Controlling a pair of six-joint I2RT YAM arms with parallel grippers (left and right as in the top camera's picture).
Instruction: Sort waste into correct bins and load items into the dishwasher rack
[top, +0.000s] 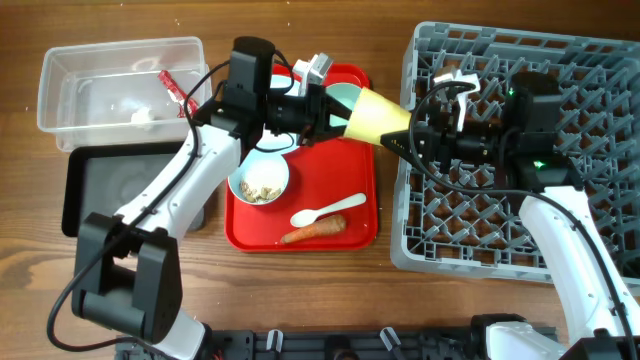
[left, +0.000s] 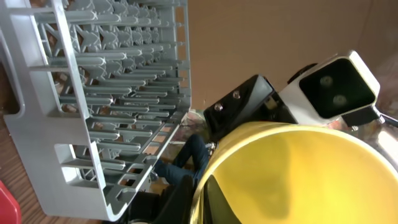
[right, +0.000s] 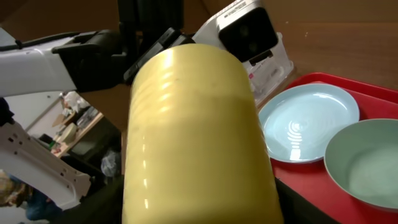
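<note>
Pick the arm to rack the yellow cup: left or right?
Right. The right end effector is at the narrow end of the yellow cup, by the edge of the dishwasher rack, and that arm lies over the rack. The left end effector holds its wide end from above the red tray.

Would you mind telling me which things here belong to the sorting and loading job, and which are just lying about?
Part of the job: yellow cup, bowl with crumbs, second bowl, plate, white spoon, carrot piece, red wrapper, clear tub, black tray, grey rack.
Just lying about: red tray, wooden table.
</note>
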